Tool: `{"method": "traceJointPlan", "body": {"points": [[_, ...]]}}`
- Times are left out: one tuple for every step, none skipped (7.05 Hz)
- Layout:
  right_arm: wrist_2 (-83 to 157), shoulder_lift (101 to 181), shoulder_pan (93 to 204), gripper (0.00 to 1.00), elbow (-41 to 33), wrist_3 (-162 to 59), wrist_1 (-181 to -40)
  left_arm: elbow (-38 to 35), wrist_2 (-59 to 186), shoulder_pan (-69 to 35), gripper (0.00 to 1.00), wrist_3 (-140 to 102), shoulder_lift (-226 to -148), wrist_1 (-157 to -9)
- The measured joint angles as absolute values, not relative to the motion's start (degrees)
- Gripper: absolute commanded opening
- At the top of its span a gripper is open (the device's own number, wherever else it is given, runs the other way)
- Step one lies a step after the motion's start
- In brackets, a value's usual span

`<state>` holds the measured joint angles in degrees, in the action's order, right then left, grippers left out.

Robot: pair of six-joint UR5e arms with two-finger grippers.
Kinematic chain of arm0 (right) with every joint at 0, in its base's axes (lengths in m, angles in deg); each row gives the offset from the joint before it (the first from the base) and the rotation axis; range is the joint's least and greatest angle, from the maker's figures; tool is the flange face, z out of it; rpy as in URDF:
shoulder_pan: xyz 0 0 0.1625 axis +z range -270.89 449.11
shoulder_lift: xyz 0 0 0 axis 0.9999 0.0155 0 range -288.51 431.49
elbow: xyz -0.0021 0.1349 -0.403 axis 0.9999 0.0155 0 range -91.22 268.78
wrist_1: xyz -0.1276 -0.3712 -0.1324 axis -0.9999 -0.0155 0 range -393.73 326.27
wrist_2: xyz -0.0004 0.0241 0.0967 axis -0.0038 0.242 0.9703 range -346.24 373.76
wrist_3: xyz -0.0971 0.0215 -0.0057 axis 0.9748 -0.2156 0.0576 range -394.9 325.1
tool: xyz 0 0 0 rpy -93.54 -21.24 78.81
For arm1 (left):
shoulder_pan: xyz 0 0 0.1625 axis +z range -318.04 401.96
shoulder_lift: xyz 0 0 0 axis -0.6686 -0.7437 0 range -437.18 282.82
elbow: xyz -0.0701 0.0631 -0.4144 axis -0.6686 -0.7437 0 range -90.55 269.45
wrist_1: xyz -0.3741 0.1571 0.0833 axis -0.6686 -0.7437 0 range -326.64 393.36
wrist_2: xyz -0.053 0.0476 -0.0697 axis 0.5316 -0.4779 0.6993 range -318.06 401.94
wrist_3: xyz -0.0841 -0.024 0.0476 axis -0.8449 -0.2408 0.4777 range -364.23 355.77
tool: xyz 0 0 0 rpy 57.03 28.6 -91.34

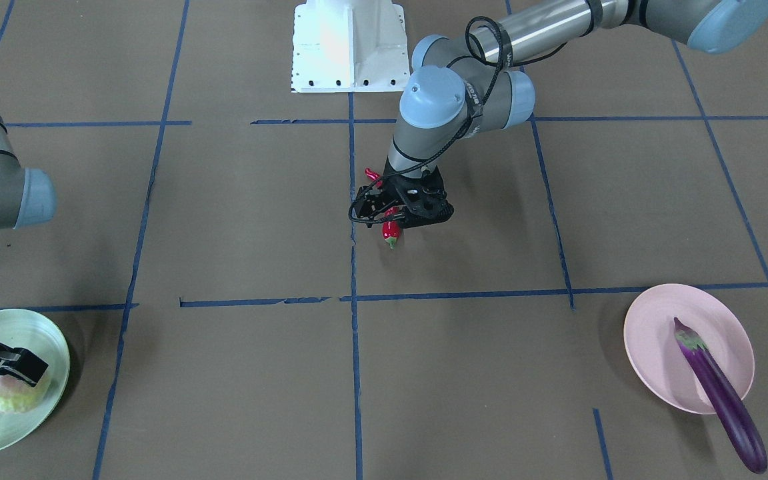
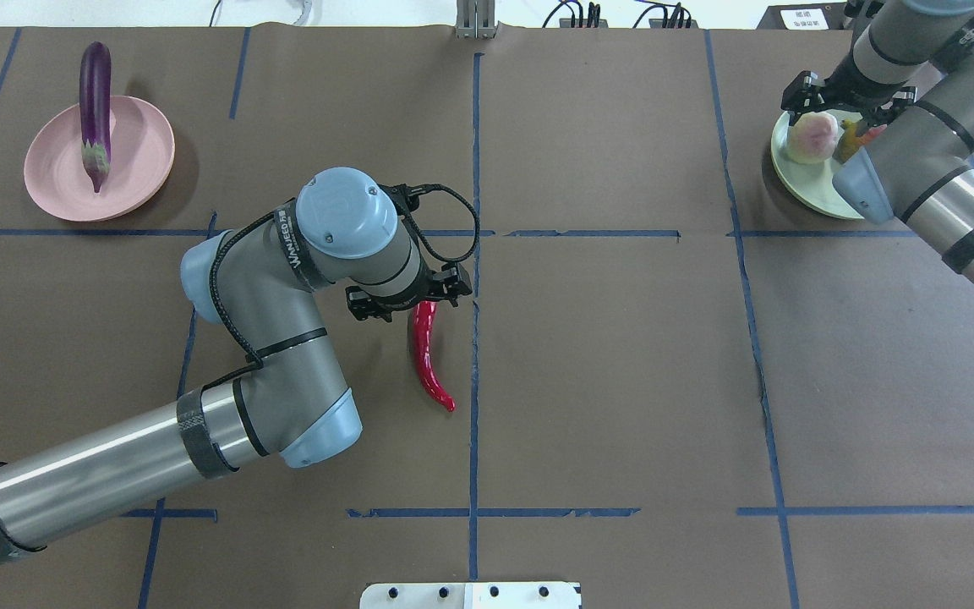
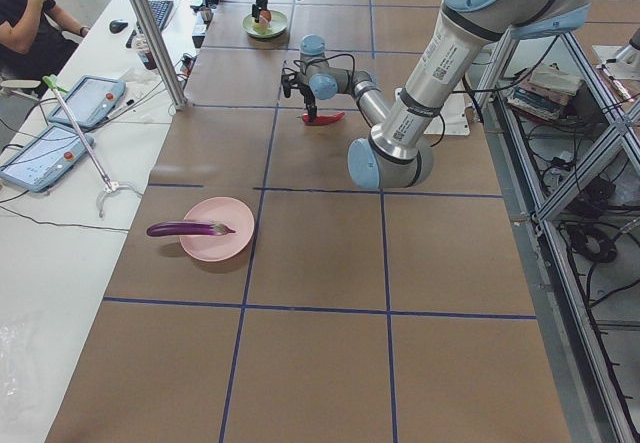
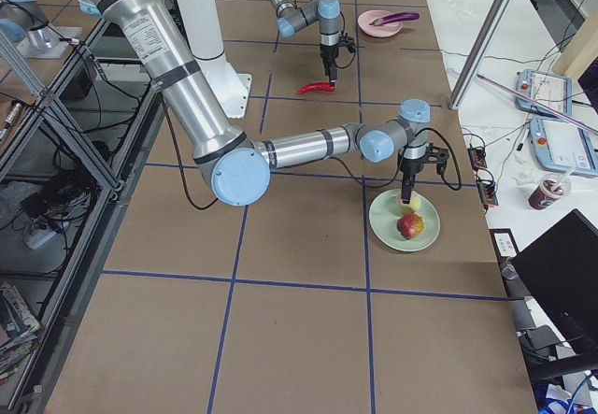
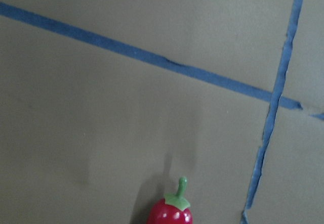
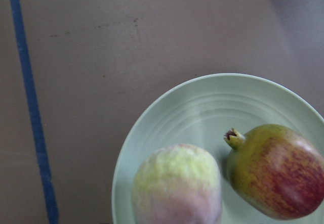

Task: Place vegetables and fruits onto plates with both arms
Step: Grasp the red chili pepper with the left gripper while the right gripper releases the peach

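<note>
Your left hand [image 1: 394, 215] sits over the glossy red chili pepper [image 2: 429, 364] on the brown paper counter [image 2: 622, 381], your right hand [image 1: 5, 363] over the pale fuzzy round fruit [image 6: 177, 188] on the mint green plate [image 6: 202, 97]; both are spread open

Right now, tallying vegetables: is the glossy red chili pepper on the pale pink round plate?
No, the chili pepper is at the left gripper; the pink plate bears only the purple eggplant.
</note>
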<state>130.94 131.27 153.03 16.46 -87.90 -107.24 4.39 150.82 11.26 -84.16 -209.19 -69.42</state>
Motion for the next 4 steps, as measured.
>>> {"method": "traceJointPlan", "body": {"points": [[135.56, 131.85, 154.84, 1.00, 14.06, -87.79, -107.50, 4.51, 150.59, 11.89, 0.57, -81.05, -209.35, -68.26], [140.33, 132.47, 156.80, 1.00, 12.07, -87.77, -107.67, 4.80, 150.36, 12.51, 0.52, -79.65, -209.53, -67.78], [143.45, 132.82, 158.12, 1.00, 10.66, -87.79, -107.79, 5.02, 150.19, 13.03, 0.16, -79.15, -209.67, -67.62], [145.28, 133.11, 158.93, 1.00, 9.36, -87.82, -108.00, 5.13, 149.90, 13.43, 0.00, -78.95, -209.74, -67.57]]}}
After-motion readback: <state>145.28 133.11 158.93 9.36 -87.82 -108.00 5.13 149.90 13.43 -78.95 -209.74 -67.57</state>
